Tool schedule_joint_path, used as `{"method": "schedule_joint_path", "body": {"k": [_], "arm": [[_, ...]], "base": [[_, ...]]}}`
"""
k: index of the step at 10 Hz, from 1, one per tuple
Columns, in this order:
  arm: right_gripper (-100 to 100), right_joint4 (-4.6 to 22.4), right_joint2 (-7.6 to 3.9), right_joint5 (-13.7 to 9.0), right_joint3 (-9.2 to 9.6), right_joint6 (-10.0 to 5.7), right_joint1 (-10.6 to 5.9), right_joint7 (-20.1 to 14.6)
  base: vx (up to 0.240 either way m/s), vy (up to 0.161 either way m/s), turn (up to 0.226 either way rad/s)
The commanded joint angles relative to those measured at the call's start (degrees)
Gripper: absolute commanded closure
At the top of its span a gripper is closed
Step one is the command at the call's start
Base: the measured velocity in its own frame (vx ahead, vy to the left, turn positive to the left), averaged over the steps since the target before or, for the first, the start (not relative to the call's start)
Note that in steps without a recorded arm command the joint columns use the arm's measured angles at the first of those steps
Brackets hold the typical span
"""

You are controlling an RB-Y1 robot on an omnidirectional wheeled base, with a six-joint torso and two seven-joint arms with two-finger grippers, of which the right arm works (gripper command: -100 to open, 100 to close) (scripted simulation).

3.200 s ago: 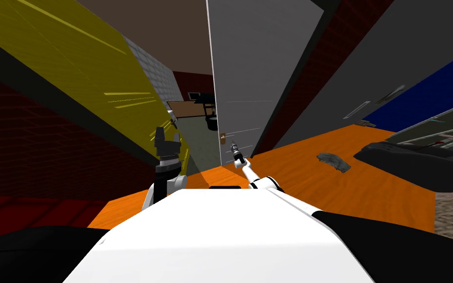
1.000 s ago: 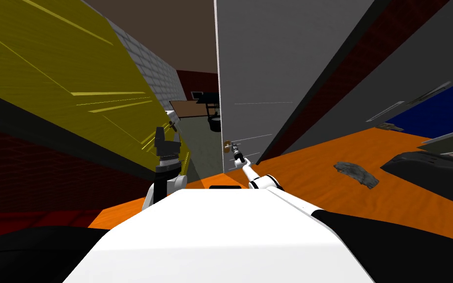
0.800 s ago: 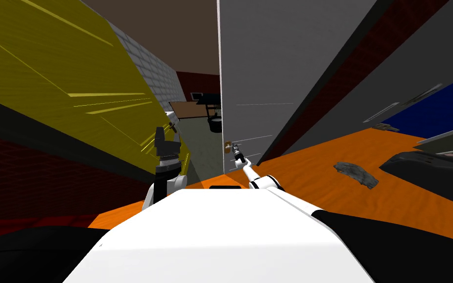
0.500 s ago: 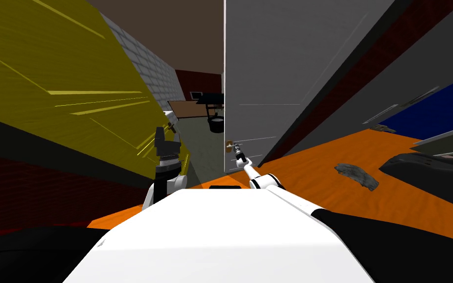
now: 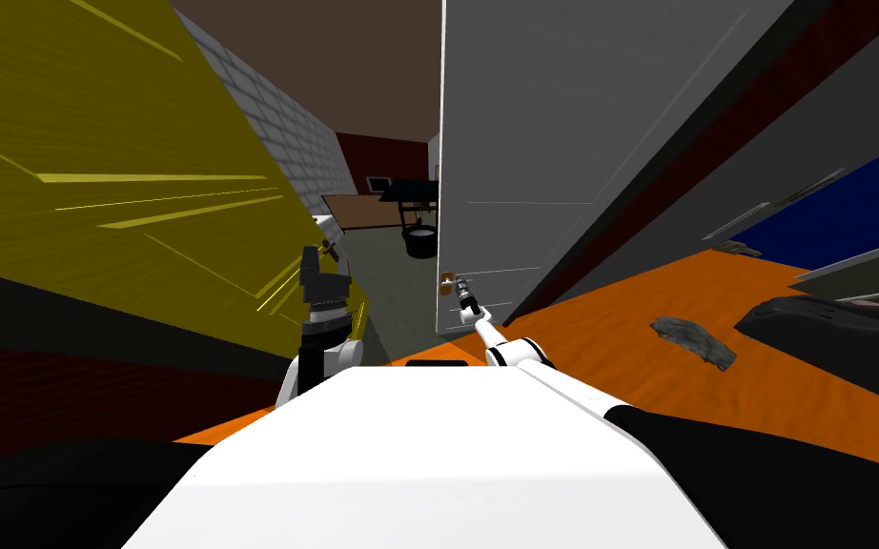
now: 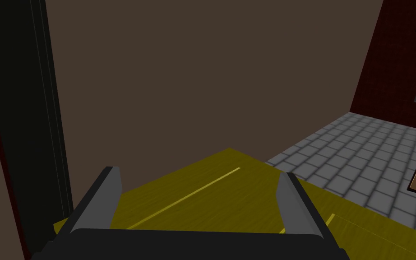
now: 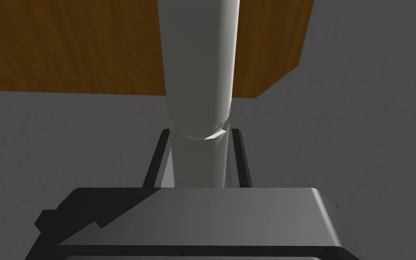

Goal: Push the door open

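Door: the grey door (image 5: 542, 114) stands ajar straight ahead of the robot. Its free edge is toward the robot's left, and a gap lies between that edge and a yellow panel (image 5: 94, 191).
Handle: the handle (image 7: 200, 67) is a pale grey lever on a brown plate (image 7: 67, 45), low on the door and close to its free edge.
Right gripper: the right gripper (image 5: 461, 286) is stretched out to the door. Its two fingers press the handle's sides, clamped on it.
Left gripper: the left gripper (image 5: 318, 267) is raised just beside the yellow panel, well apart from the door. Its fingers are spread wide with nothing between them.
Container: through the gap a dark round tub (image 5: 419, 244) sits on the ground under a black pitched roof (image 5: 409, 193). I cannot make out what is in it.
Floor: the floor (image 5: 619, 315) is orange. A dark grey crumpled lump (image 5: 692, 340) lies off to the right, well apart from the door.
Head view gives: the gap, the tub beyond it, and where each arm is.
Right wrist view gives: the grip up close, with a finger on either side of the handle and the plate against the grey door behind.
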Motion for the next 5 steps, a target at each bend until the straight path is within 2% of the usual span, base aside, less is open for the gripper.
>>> {"method": "schedule_joint_path", "body": {"k": [1, 2, 5], "arm": [[100, -1.61, -0.67, -0.06, -0.41, 0.67, 0.52, 0.19], [100, -1.55, -1.24, -0.38, -1.54, 0.63, 0.63, 0.61], [100, -1.46, -1.93, -0.83, -3.13, 0.56, 0.78, 1.20]], "base": [[0.001, 0.003, 0.013], [0.076, 0.087, -0.025], [0.141, 0.122, -0.085]]}}
